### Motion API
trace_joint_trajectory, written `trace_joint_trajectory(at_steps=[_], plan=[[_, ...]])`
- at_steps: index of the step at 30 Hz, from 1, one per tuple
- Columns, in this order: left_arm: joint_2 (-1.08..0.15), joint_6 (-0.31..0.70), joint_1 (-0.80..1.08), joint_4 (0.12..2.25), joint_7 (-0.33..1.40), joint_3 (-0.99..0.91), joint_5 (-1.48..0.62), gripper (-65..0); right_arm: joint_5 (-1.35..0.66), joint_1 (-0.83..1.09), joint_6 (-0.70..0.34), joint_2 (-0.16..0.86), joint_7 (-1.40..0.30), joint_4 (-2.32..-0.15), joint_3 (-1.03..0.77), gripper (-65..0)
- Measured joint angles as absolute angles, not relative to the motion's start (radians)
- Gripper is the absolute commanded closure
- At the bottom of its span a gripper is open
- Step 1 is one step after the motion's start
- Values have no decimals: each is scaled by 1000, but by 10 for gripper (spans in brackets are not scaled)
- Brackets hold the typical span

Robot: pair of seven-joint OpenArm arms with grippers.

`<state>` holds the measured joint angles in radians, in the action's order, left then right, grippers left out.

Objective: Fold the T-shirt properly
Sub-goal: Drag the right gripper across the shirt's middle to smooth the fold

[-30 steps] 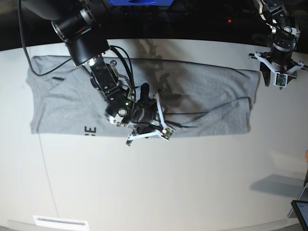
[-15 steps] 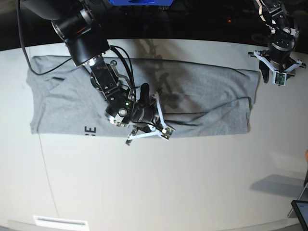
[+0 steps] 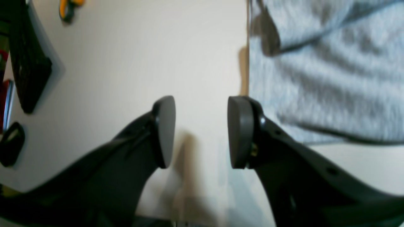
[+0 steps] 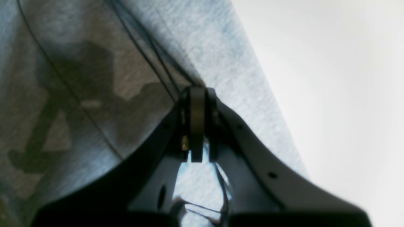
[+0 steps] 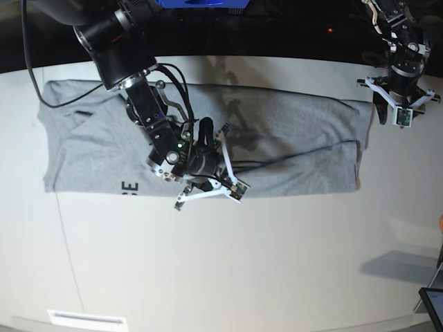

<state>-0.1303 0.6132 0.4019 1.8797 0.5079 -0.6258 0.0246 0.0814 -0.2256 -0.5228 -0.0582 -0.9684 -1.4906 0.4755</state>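
The heather-grey T-shirt (image 5: 297,138) lies folded into a long band across the white table (image 5: 242,263), with black letters (image 5: 129,187) at its front left edge. My right gripper (image 5: 208,188) is at the band's front edge near the middle. In the right wrist view its jaws (image 4: 197,126) are pressed together on the T-shirt (image 4: 79,94), and creases run to the fingertips. My left gripper (image 5: 394,116) hovers at the shirt's far right end. In the left wrist view it (image 3: 201,132) is open and empty over bare table, beside the shirt's edge (image 3: 331,78).
A tablet corner (image 5: 432,304) shows at the front right. A white label (image 5: 86,319) lies at the front left. In the left wrist view, black objects (image 3: 28,66) and an orange item (image 3: 68,8) lie to the left. The table's back edge (image 5: 277,59) meets darkness.
My right arm has shifted slightly left and back with its gripper now shut on the shirt's front edge. My left gripper has hardly moved.
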Motion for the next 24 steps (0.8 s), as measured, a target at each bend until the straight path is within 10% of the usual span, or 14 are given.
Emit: trace_joint_trajectory(at_steps=[24], plan=[[-130,614,404,1878,509,-626,25,-270,79,-125,-523,-56,-1100,-1584,471,-6]])
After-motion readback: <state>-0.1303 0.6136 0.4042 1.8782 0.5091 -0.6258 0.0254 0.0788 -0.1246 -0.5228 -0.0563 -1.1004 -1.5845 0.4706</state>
